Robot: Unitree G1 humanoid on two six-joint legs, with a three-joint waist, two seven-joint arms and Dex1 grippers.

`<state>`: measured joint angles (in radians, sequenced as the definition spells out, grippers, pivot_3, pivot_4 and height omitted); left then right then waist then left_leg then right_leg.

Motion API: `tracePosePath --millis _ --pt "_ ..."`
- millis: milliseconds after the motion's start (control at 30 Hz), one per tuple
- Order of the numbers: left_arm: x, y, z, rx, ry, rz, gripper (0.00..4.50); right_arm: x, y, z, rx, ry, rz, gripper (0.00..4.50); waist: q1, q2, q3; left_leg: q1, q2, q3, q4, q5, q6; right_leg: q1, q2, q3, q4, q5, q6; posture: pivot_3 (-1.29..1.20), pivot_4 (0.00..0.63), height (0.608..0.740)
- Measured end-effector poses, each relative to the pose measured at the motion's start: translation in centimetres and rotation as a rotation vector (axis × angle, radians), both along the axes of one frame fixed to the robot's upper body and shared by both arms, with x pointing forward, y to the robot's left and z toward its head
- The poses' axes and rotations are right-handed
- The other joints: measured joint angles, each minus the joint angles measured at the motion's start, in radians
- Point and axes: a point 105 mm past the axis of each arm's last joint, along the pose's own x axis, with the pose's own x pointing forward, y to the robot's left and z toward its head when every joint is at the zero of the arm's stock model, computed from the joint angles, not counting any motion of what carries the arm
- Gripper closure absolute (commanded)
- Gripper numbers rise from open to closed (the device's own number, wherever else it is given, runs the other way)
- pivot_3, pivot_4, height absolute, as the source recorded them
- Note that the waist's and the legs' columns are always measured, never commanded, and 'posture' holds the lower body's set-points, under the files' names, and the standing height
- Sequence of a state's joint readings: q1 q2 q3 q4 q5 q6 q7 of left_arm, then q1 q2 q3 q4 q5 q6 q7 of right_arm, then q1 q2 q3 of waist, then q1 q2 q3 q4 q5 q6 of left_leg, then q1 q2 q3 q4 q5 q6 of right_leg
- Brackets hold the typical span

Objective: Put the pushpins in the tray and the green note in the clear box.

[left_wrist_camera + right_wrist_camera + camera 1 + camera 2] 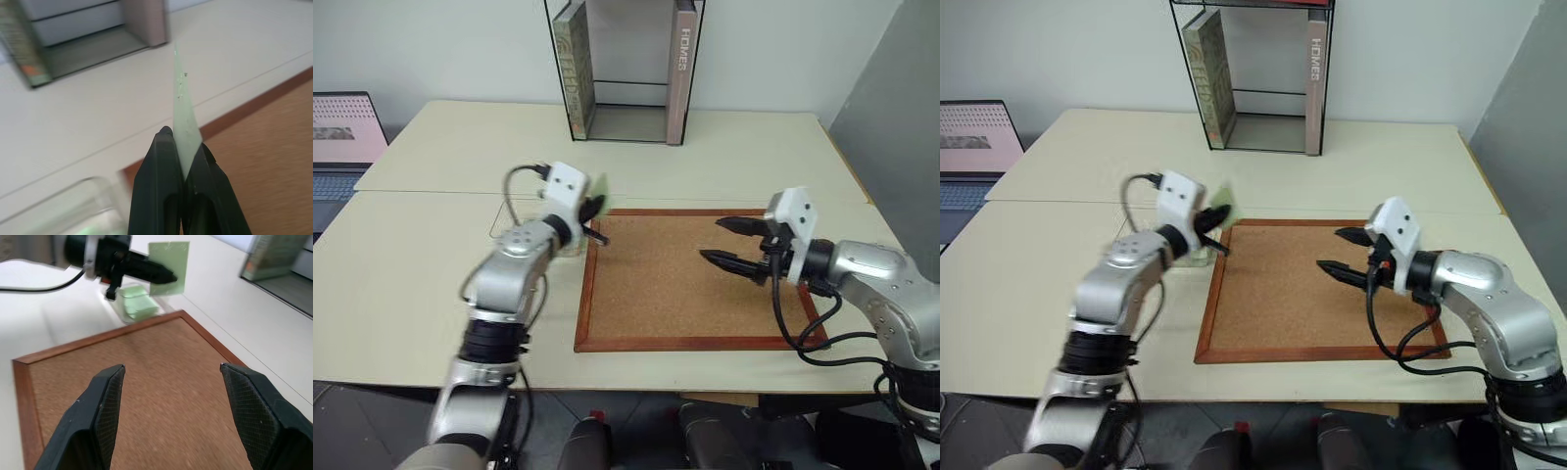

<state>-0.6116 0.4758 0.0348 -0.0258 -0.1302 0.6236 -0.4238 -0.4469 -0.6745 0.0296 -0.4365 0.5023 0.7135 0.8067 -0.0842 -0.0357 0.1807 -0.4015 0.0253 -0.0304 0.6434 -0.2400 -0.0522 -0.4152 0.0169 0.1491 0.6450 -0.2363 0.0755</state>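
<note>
Pale green square slip of thin paper, the green note [172, 265], is pinched between the closed black fingers of the left end effector [183, 166], held upright in the air w/ most of the sheet sticking out past the fingertips. In the left eye view that end effector sits left of centre, at the upper left corner of the large wood-framed cork board [675, 284], which lies flat on the cream table [401, 284].

The low transparent plastic box w/ rounded corners, the clear box [132, 308], rests on the table just beside the board's corner, right under the left end effector. Some pale green paper [138, 303] already lies inside it. The held note is above the box, apart from it.

Right end effector [729, 243] is at centre right of the left eye view, over the right part of the cork board, its two black fingers [98, 416] spread wide apart, gripping nothing.

At top centre of the frame, at the back of the table, stands a tall black-framed open shelf [626, 73] w/ books upright against its left and right sides. A laptop [342, 137] shows at the upper left edge.
</note>
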Motion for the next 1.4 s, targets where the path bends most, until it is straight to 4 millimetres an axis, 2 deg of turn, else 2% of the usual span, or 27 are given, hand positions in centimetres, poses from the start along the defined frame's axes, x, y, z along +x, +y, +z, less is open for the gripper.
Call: tracePosePath --millis 100,233,400,700,833,867,1000,1100,1233,1367,1400 --pt "0.0 2.1 0.5 0.068 -0.011 0.058 4.5 0.5 0.5 -0.7 -0.006 0.026 0.013 1.2 0.007 0.0 0.0 -0.001 0.0 -0.001 0.0 0.0 0.0 0.0 -0.001 -0.002 -0.001 0.0 0.0 0.0 0.15 0.74" --pt "0.2 3.6 -0.2 0.12 0.017 0.097 4.5 0.5 1.2 -1.0 -0.019 0.026 0.043 1.2 0.005 0.0 0.0 -0.001 0.0 -0.001 0.0 0.0 0.0 -0.001 -0.001 -0.002 0.0 0.0 0.0 0.0 0.15 0.74" --pt "-0.1 4.8 -1.8 0.191 0.066 0.125 3.61 0.6 1.5 -1.3 -0.029 0.026 0.057 1.15 0.002 0.0 0.0 -0.001 0.0 -0.002 0.0 0.0 0.0 -0.001 -0.001 -0.003 0.001 0.0 0.0 0.0 0.15 0.74" --pt "-0.1 4.9 -2.0 0.203 0.073 0.127 1.79 0.6 1.7 -1.4 -0.03 0.028 0.064 1.15 0.002 0.0 0.0 -0.001 0.0 -0.002 0.001 0.0 0.0 -0.001 -0.001 -0.003 0.001 0.0 0.0 0.0 0.15 0.74" --pt "-0.2 4.9 -2.2 0.201 0.087 0.127 1.1 0.5 1.9 -1.4 -0.021 0.03 0.073 1.15 0.002 0.0 0.0 -0.001 0.0 -0.001 0.001 0.0 0.0 -0.001 -0.001 -0.003 0.001 0.0 0.0 0.0 0.15 0.74" --pt "-0.3 4.8 -2.3 0.198 0.092 0.125 1.1 0.6 2.0 -1.4 -0.017 0.029 0.075 1.15 0.002 0.0 0.0 -0.001 0.0 -0.002 0.001 0.0 0.0 -0.001 -0.001 -0.003 0.001 0.0 0.0 0.0 0.15 0.74" --pt "-0.4 4.1 -1.8 0.18 0.069 0.103 1.1 0.6 2.1 -1.1 -0.012 0.022 0.075 1.15 0.002 0.0 0.0 -0.001 0.0 -0.002 0.001 0.0 0.0 -0.001 -0.001 -0.003 0.001 0.0 0.0 0.0 0.15 0.74" --pt "-0.4 2.8 -1.5 0.089 0.057 0.066 1.1 0.8 1.9 -0.6 0.015 -0.004 0.047 1.15 0.003 0.0 0.0 -0.002 0.0 -0.002 0.001 0.0 0.0 -0.001 -0.001 -0.003 0.001 0.0 0.0 0.0 0.15 0.74" --pt "-1.4 -1.1 -1.0 0.003 0.057 -0.102 1.1 1.1 1.0 0.6 0.094 -0.069 -0.053 1.15 0.004 0.0 0.0 -0.002 0.0 -0.002 0.001 0.0 0.0 -0.001 -0.001 -0.003 0.001 0.0 0.0 0.0 0.15 0.74" --pt "-2.4 -4.6 -1.2 -0.002 0.055 -0.246 1.1 1.3 -0.7 0.5 0.136 -0.091 -0.171 1.15 0.004 0.0 0.0 -0.002 0.0 -0.002 0.001 0.0 0.0 -0.001 -0.001 -0.003 0.001 0.0 0.0 0.0 0.15 0.74" --pt "-2.8 -5.9 -1.6 -0.022 0.066 -0.303 1.1 1.4 -1.7 0.1 0.145 -0.102 -0.231 1.15 0.005 0.0 0.0 -0.002 0.0 -0.002 0.001 0.0 0.0 0.0 -0.001 -0.003 0.001 0.0 0.0 0.0 0.15 0.74"
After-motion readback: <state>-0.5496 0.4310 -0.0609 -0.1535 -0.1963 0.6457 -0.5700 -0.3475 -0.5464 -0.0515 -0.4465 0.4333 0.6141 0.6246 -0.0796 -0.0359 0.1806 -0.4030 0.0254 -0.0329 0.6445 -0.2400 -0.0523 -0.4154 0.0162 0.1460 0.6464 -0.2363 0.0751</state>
